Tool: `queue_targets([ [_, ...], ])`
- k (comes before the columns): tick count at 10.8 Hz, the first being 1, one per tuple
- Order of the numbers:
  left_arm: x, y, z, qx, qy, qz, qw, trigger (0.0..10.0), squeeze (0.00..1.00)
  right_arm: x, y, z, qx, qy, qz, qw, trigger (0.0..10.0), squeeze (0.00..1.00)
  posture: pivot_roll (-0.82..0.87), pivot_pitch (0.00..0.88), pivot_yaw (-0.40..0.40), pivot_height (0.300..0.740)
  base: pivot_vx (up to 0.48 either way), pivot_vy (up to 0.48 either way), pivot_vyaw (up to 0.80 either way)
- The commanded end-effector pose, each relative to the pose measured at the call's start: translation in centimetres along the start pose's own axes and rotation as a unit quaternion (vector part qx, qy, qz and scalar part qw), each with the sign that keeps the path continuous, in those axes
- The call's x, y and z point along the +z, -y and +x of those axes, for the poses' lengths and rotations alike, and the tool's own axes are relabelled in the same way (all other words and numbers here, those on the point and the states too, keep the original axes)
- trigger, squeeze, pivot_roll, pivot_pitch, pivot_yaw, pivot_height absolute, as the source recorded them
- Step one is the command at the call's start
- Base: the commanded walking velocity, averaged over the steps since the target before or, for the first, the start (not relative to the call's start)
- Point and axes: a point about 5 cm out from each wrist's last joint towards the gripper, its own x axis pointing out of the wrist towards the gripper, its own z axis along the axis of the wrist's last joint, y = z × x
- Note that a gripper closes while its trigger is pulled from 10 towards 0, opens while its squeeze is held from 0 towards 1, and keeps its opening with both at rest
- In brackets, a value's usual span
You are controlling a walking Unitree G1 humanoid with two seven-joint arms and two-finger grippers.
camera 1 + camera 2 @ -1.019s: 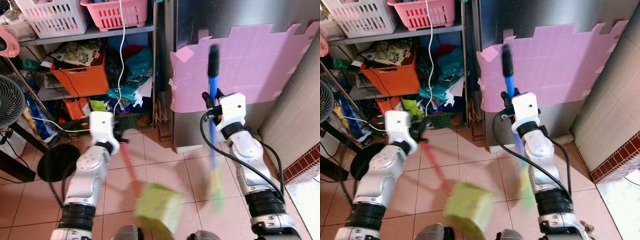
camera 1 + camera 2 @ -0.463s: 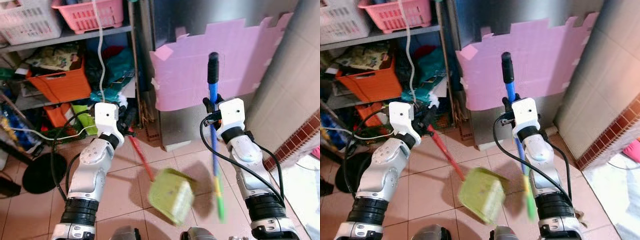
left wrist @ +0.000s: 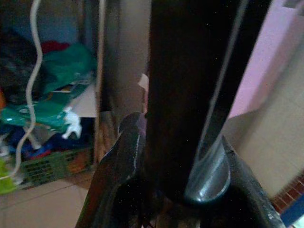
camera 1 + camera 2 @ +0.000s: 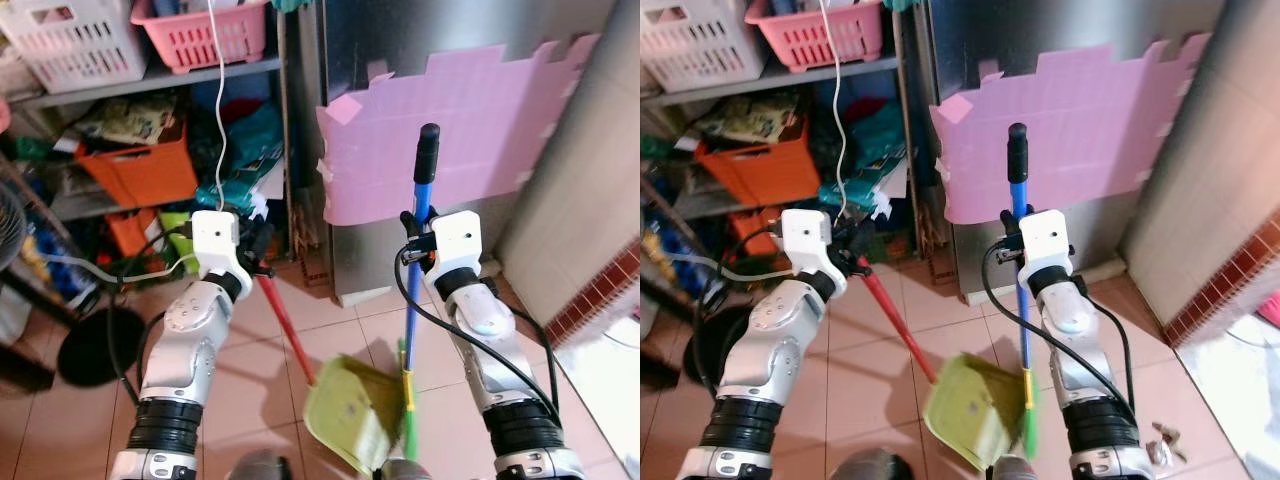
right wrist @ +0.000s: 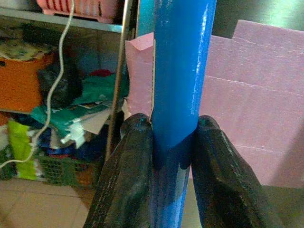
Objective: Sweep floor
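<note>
My right gripper (image 4: 412, 250) is shut on the blue handle of a broom (image 4: 420, 215), which stands nearly upright with its black tip up and its green bristles (image 4: 408, 425) down by the floor. In the right wrist view the black fingers (image 5: 130, 161) clamp the blue handle (image 5: 183, 61) from both sides. My left gripper (image 4: 262, 262) is shut on the red handle (image 4: 287, 328) of a yellow-green dustpan (image 4: 350, 415). The pan hangs low over the tiles, right beside the bristles. The left wrist view has the dark handle (image 3: 190, 95) between the fingers.
A cluttered shelf stands at the left with a pink basket (image 4: 195, 35), a white basket (image 4: 75, 40), an orange bin (image 4: 140, 170) and a hanging white cable (image 4: 218, 110). Ahead is a steel cabinet with a pink sheet (image 4: 450, 130). Tiled wall (image 4: 590, 200) at right. Small debris (image 4: 1165, 435) lies on the floor.
The view is still swinging. The dustpan has moved closer to the broom's bristles, and the broom now stands more upright. Both grippers keep their hold.
</note>
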Motion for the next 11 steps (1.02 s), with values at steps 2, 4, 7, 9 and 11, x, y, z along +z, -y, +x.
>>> queue_targets([
  [2, 1.51, -0.49, -0.02, 0.005, 0.026, 0.012, 1.0, 10.0, 0.0, 1.33, 0.21, 0.47, -0.004, 0.025, -0.008, 1.0, 10.0, 0.0, -0.11, 0.0, 0.075, 0.74, 0.0, 0.48, -0.8],
  [4, 1.57, -0.51, 0.12, 0.007, 0.026, 0.014, 1.0, 10.0, 0.0, 1.35, 0.17, 0.55, -0.002, 0.024, -0.006, 1.0, 10.0, 0.0, -0.11, 0.0, 0.073, 0.74, 0.0, 0.48, 0.0],
  [7, 1.79, -0.39, 0.21, -0.004, 0.033, 0.009, 0.999, 10.0, 0.0, 1.46, 0.12, 0.5, -0.002, 0.026, -0.006, 1.0, 10.0, 0.0, -0.11, 0.0, 0.074, 0.74, 0.0, 0.48, 0.0],
  [9, 1.89, 0.14, 0.26, -0.044, 0.028, -0.006, 0.999, 10.0, 0.0, 1.38, 0.36, 0.39, -0.004, 0.022, -0.01, 1.0, 10.0, 0.0, -0.12, 0.0, 0.078, 0.74, 0.0, 0.48, -0.61],
  [11, 1.78, 0.29, 0.2, -0.055, 0.022, -0.001, 0.998, 10.0, 0.0, 1.38, 0.5, 0.36, -0.004, 0.021, -0.017, 1.0, 10.0, 0.0, -0.11, 0.0, 0.074, 0.74, 0.0, 0.48, -0.8],
])
